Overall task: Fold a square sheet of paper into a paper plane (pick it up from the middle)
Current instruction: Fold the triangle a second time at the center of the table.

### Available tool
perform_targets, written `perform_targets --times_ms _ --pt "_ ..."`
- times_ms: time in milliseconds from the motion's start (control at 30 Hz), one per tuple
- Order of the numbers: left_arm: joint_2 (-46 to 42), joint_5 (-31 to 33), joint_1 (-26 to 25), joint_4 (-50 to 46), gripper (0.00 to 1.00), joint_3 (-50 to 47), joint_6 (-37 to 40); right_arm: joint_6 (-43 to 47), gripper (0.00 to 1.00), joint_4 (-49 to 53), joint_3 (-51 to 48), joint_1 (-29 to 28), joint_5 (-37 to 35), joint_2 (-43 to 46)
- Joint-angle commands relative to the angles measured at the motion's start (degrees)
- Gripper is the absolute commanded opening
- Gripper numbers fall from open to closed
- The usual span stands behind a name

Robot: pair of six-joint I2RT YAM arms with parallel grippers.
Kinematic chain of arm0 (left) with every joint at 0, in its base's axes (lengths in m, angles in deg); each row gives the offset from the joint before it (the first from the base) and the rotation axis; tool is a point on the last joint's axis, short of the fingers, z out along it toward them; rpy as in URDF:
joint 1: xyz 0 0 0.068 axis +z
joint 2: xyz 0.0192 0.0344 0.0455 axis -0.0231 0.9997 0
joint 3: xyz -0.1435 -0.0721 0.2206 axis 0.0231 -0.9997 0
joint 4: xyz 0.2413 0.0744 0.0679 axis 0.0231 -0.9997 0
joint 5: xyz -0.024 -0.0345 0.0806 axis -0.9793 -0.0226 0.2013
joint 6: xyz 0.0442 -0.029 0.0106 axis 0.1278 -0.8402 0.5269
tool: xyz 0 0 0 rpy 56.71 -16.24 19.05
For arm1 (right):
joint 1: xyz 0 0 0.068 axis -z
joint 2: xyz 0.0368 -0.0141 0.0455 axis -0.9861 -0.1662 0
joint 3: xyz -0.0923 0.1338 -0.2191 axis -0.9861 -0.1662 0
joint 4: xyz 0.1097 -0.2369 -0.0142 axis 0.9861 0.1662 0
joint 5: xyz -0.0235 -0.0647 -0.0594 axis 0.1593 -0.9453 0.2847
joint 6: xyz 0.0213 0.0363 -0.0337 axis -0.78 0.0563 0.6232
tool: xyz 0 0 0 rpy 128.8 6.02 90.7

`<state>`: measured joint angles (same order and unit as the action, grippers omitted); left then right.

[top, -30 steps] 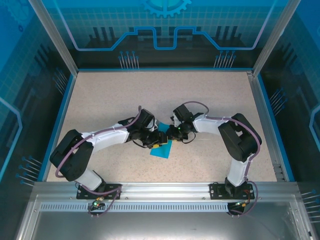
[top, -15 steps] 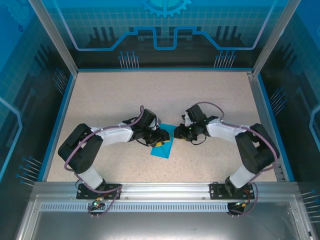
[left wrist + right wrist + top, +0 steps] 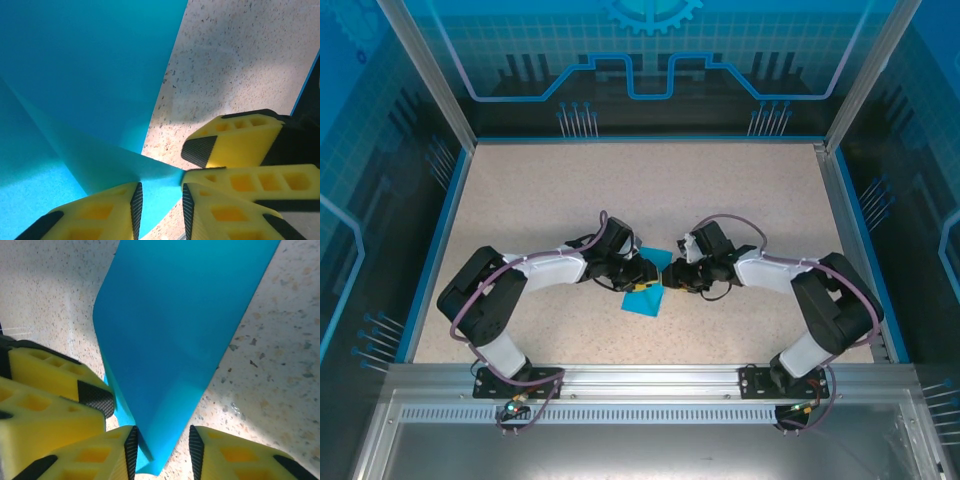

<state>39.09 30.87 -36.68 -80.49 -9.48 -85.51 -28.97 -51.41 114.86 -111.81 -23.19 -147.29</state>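
Over the table, top view: two arms are seen meeting at the middle of the table (image 3: 520, 200), with the left gripper (image 3: 650, 276) and the right gripper (image 3: 671, 278) almost tip to tip.
Paper, top view: the sheet of paper (image 3: 645, 300) lies on the table directly under both grippers and is partly covered by them.
Paper, left wrist view: the sheet of paper (image 3: 90, 65) is spread on the table, and a raised flap narrows to a tip.
Jaws, left wrist view: the jaws of the left gripper (image 3: 161, 197) stand apart. The flap's tip lies across the gap and no clamping is seen. The right gripper's fingers (image 3: 240, 142) sit just beside that tip.
Paper, right wrist view: a rounded, not yet creased fold of the sheet of paper (image 3: 175, 330) runs down to a point.
Jaws, right wrist view: the jaws of the right gripper (image 3: 161, 450) are apart and straddle the point without being pressed on it. The left gripper's fingers (image 3: 50, 375) are close alongside.
Step in hand, judged: a flap is being gathered for a fold.
Doing it well: the tip should be pinched lightly by one gripper only. The edges should be aligned before any crease is pressed, and the other gripper kept clear so the thin sheet is not torn or dragged.
Count: one sheet, two arms, two grippers, four yellow fingers with black pads.
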Motion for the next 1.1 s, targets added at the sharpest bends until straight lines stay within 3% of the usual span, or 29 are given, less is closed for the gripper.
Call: perform_targets --times_ms 0,300,767,1067 --pt "0.06 0.58 0.43 -0.53 0.3 -0.09 0.17 -0.86 0.33 -2.7 0.86 -0.88 2.92 -1.86" --pt "-0.18 0.48 0.59 -1.22 0.28 0.3 0.62 -1.38 0.13 -3.77 0.83 -0.85 3.19 -2.37" --pt "-2.27 -2.62 0.77 -0.22 0.28 0.52 0.94 2.76 0.08 0.73 3.8 -0.45 -0.69 -4.35" --pt "1.23 -5.4 0.67 2.51 0.26 0.63 0.86 3.76 0.08 1.31 5.26 -0.18 -1.08 -7.1"
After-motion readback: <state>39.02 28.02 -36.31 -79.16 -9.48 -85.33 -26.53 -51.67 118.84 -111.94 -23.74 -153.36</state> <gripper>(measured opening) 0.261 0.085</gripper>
